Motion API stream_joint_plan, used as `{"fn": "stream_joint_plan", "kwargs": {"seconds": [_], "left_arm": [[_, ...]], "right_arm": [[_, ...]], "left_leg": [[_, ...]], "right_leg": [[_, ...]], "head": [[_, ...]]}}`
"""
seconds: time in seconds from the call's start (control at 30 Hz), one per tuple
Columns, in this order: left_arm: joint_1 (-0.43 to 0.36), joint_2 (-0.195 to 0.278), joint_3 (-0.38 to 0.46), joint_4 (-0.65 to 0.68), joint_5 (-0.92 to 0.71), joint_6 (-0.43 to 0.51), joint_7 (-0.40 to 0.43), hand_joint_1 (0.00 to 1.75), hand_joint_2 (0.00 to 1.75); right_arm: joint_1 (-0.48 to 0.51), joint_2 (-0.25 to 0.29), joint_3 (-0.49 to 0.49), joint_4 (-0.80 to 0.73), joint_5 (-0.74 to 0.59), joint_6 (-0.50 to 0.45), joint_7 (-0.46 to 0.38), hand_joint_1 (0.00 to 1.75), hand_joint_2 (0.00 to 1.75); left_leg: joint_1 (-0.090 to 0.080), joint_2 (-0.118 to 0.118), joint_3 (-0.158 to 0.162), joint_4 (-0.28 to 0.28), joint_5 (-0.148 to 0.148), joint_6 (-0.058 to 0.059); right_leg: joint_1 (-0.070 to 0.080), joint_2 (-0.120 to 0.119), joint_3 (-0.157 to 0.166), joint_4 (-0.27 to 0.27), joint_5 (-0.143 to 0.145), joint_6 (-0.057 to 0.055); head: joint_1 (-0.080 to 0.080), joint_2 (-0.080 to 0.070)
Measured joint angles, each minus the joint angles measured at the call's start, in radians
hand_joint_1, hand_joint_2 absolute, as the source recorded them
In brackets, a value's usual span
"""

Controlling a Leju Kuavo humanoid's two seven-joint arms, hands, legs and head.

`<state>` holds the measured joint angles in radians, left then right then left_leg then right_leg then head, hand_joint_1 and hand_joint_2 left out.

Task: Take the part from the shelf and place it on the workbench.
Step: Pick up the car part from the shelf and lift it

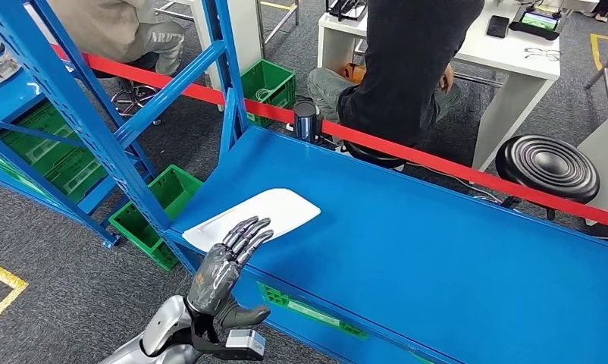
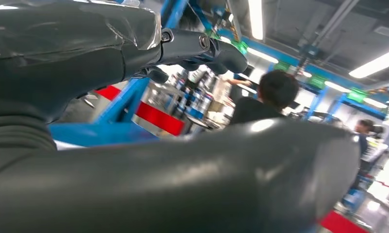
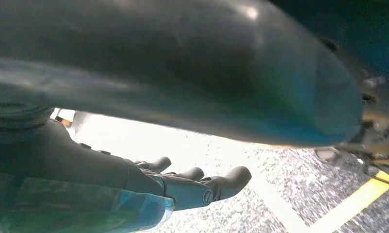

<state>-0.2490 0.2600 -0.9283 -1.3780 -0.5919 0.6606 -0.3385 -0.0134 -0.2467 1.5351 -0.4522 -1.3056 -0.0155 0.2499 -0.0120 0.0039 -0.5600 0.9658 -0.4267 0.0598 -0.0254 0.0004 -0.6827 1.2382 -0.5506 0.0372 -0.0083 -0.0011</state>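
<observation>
White part [image 1: 255, 218] lies flat on blue surface [image 1: 437, 250], long axis diagonal, just ahead of left hand [image 1: 224, 271]; fingers extended, holding nothing. Right hand [image 3: 183, 187] loose, empty, over floor.

Grey carpet [image 1: 66, 303] with yellow floor tape [image 1: 1, 292] is laid throughout. Blue racking [image 1: 96, 129] is bounded by a red barrier [image 1: 437, 161]. A white desk [image 1: 506, 57], black stool [image 1: 547, 167] and green crates [image 1: 153, 216] are positioned nearby.
</observation>
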Motion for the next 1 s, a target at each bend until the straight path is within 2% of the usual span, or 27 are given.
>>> {"fn": "stream_joint_plan", "kwargs": {"seconds": [0.03,0.07,0.1,0.13,0.27,0.33,0.37,0.4,0.47,0.5,0.53,0.57,0.63,0.67,0.7,0.73,0.83,0.87,0.9,0.97,1.0], "left_arm": [[0.009,-0.004,0.013,0.0,-0.022,0.0,0.016,0.0,0.0],[0.016,-0.007,0.026,0.0,-0.04,0.0,0.032,0.0,0.0],[0.022,-0.009,0.035,0.0,-0.051,0.0,0.043,0.0,0.0],[0.026,-0.009,0.041,-0.001,-0.057,0.0,0.051,0.0,0.0],[0.029,-0.01,0.046,-0.001,-0.061,0.0,0.057,0.0,0.0],[0.035,-0.01,0.053,-0.002,-0.067,0.0,0.066,0.0,0.0],[0.04,-0.009,0.059,-0.002,-0.078,0.0,0.083,0.0,0.44],[0.045,-0.007,0.064,-0.003,-0.092,0.0,0.103,0.0,0.87],[0.053,-0.001,0.071,-0.003,-0.134,0.0,0.146,0.0,1.75],[0.051,0.003,0.071,-0.001,-0.153,-0.001,0.156,0.0,1.75],[0.046,0.008,0.071,0.002,-0.167,-0.003,0.162,0.0,1.75],[0.037,0.012,0.074,0.007,-0.174,-0.004,0.164,0.0,1.75],[0.016,0.02,0.087,0.017,-0.176,-0.006,0.165,0.0,1.75],[0.007,0.023,0.094,0.022,-0.179,-0.007,0.165,0.0,1.75],[0.0,0.025,0.099,0.026,-0.184,-0.006,0.166,0.0,1.75],[-0.005,0.027,0.103,0.03,-0.19,-0.006,0.168,0.0,1.75],[-0.011,0.029,0.114,0.04,-0.209,-0.005,0.181,0.0,1.75],[-0.014,0.03,0.117,0.043,-0.218,-0.005,0.188,0.0,1.75],[-0.017,0.03,0.119,0.045,-0.229,-0.004,0.197,0.0,1.75],[-0.018,0.031,0.122,0.053,-0.248,-0.004,0.211,0.0,1.75],[-0.016,0.031,0.124,0.057,-0.255,-0.003,0.217,0.0,1.75]], "right_arm": [[0.001,-0.002,0.001,-0.006,-0.005,-0.005,0.0,0.0,0.0],[0.001,-0.004,0.003,-0.012,-0.01,-0.01,0.0,0.0,0.0],[0.001,-0.006,0.005,-0.017,-0.012,-0.013,-0.001,0.0,0.0],[0.0,-0.008,0.006,-0.021,-0.014,-0.016,-0.001,0.0,0.0],[0.0,-0.008,0.007,-0.025,-0.015,-0.018,-0.001,0.0,0.0],[0.001,-0.01,0.008,-0.031,-0.016,-0.021,-0.002,0.0,0.0],[0.001,-0.012,0.011,-0.038,-0.018,-0.024,-0.002,0.0,0.0],[0.001,-0.014,0.013,-0.046,-0.02,-0.026,-0.003,0.0,0.0],[0.001,-0.018,0.019,-0.057,-0.024,-0.029,-0.003,0.0,0.0],[0.001,-0.018,0.02,-0.058,-0.026,-0.029,-0.003,0.0,0.0],[0.002,-0.018,0.021,-0.058,-0.028,-0.03,-0.003,0.0,0.0],[0.001,-0.018,0.022,-0.058,-0.03,-0.03,-0.003,0.0,0.0],[0.0,-0.018,0.023,-0.059,-0.035,-0.03,-0.002,0.0,0.0],[-0.001,-0.017,0.023,-0.061,-0.036,-0.03,-0.002,0.0,0.0],[-0.001,-0.016,0.023,-0.063,-0.038,-0.03,-0.002,0.0,0.0],[-0.001,-0.016,0.023,-0.064,-0.04,-0.03,-0.002,0.0,0.0],[-0.001,-0.016,0.023,-0.069,-0.043,-0.03,-0.002,0.0,0.0],[0.0,-0.016,0.024,-0.071,-0.044,-0.03,-0.002,0.0,0.0],[0.0,-0.017,0.024,-0.072,-0.044,-0.03,-0.002,0.0,0.0],[0.0,-0.02,0.024,-0.074,-0.044,-0.03,-0.002,0.0,0.0],[0.001,-0.021,0.024,-0.074,-0.045,-0.03,-0.002,0.0,0.0]], "left_leg": [[0.0,-0.001,0.0,0.004,-0.002,-0.003],[-0.002,-0.002,-0.002,0.01,-0.006,-0.007],[-0.004,-0.003,-0.004,0.017,-0.01,-0.012],[-0.006,-0.003,-0.006,0.022,-0.013,-0.015],[-0.009,-0.003,-0.009,0.026,-0.016,-0.019],[-0.007,-0.003,-0.01,0.027,-0.017,-0.023],[-0.003,-0.003,-0.023,0.056,-0.036,-0.031],[0.002,-0.004,-0.046,0.108,-0.066,-0.041],[0.014,-0.005,-0.117,0.261,-0.142,-0.062],[0.018,-0.004,-0.141,0.313,-0.157,-0.066],[0.02,-0.004,-0.149,0.328,-0.153,-0.067],[0.022,-0.004,-0.134,0.298,-0.129,-0.066],[0.021,-0.005,-0.062,0.155,-0.061,-0.056],[0.019,-0.006,-0.027,0.088,-0.039,-0.05],[0.016,-0.006,-0.007,0.048,-0.03,-0.044],[0.013,-0.006,0.0,0.031,-0.031,-0.04],[0.009,-0.004,0.006,0.014,-0.023,-0.025],[0.011,-0.003,0.011,0.003,-0.017,-0.019],[0.013,-0.001,0.017,-0.007,-0.01,-0.013],[0.013,0.001,0.017,-0.012,-0.004,-0.007],[0.011,0.001,0.016,-0.012,-0.004,-0.007]], "right_leg": [[-0.001,-0.001,0.037,-0.073,0.029,0.009],[-0.001,-0.002,0.074,-0.145,0.054,0.013],[0.0,-0.002,0.102,-0.2,0.072,0.014],[0.001,-0.002,0.117,-0.229,0.079,0.011],[0.001,-0.001,0.121,-0.236,0.082,0.003],[0.0,-0.001,0.12,-0.237,0.085,-0.007],[-0.003,-0.001,0.12,-0.237,0.088,-0.015],[-0.004,-0.001,0.12,-0.238,0.089,-0.022],[-0.007,0.0,0.12,-0.239,0.091,-0.03],[-0.006,0.0,0.119,-0.239,0.091,-0.03],[-0.006,0.0,0.119,-0.239,0.091,-0.03],[-0.006,0.0,0.12,-0.239,0.091,-0.03],[-0.005,0.002,0.124,-0.239,0.091,-0.029],[-0.002,0.003,0.124,-0.239,0.091,-0.028],[-0.001,0.003,0.123,-0.239,0.092,-0.026],[0.0,0.003,0.121,-0.24,0.093,-0.023],[0.0,0.002,0.118,-0.242,0.094,-0.007],[0.0,0.002,0.108,-0.223,0.083,-0.006],[0.001,0.001,0.088,-0.181,0.061,-0.009],[0.001,0.001,0.019,-0.038,0.003,-0.018],[0.001,0.001,-0.013,0.025,-0.016,-0.018]], "head": [[0.0,0.0],[0.0,0.0],[0.0,0.0],[0.0,0.0],[-0.001,0.0],[-0.002,0.0],[-0.004,0.0],[-0.006,0.0],[-0.009,0.0],[-0.009,0.0],[-0.009,0.0],[-0.009,0.0],[-0.009,0.0],[-0.008,0.0],[-0.008,0.0],[-0.008,0.0],[-0.007,0.0],[-0.006,0.0],[-0.005,0.0],[-0.002,0.0],[-0.001,0.0]]}}
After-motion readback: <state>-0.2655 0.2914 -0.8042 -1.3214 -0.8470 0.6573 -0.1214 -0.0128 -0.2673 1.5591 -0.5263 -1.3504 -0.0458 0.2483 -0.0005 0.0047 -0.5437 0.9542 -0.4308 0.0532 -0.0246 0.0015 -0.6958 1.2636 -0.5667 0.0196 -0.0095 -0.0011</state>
